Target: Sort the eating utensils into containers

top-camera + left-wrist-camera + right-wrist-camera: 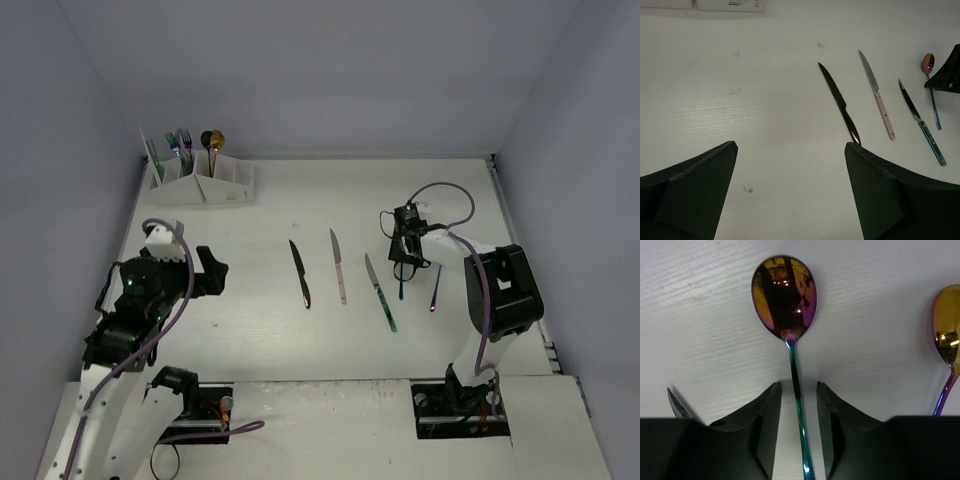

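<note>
The iridescent spoon (pixel 785 295) lies flat on the table (pixel 250 330), far from the white rack (pixel 205 180), which stands at the opposite, left back corner. Its long axis runs from near to far, with the bowl at the far end, on the same side as the rack's row.

The thin handle passes exactly between the two fingers of the right gripper (pixel 799 390), just behind the bowl. The fingers stand across the handle, one on each side. A small gap shows on both sides, so I judge that the jaws are narrowed but are not yet clamped on the spoon. The closing only has to go across the axis; no turn of the wrist seems necessary.

A second spoon (pixel 950 330) lies just beside, farther from the rack, and the teal-handled knife (pixel 380 293) lies nearer to the rack.

The left gripper (pixel 790 150) is much closer to the rack, spread wide and holding nothing.
</note>
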